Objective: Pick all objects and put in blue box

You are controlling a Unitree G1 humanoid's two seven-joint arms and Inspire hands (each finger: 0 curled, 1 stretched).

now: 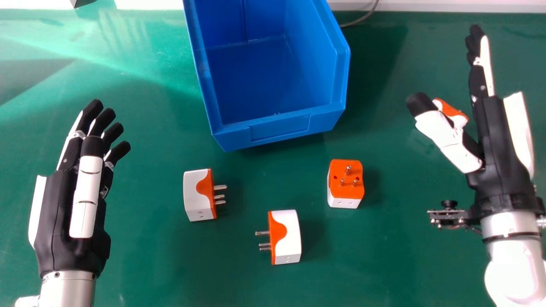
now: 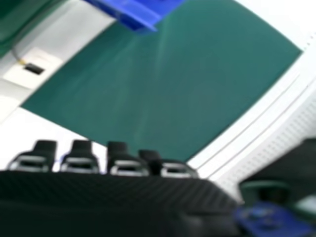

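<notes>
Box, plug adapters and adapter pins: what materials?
Box: likely molded plastic, satin, with crisp rims and soft highlights. Adapters, such as the right one: seemingly hard plastic, smooth orange and white shells with clean edges. Pins: metal by their silvery glint; plated or bare, can't tell.

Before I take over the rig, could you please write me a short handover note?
Left hand: open at the left of the green table, holding nothing.
Right hand: open at the right, fingers straight.
Things: left adapter, middle adapter and prongs-up adapter stand on the table in front of the blue box. A fourth adapter is partly hidden behind the right thumb; contact can't be judged.
Done: no adapter is seen in the box.
Left: all four adapters to pick and box.
</notes>
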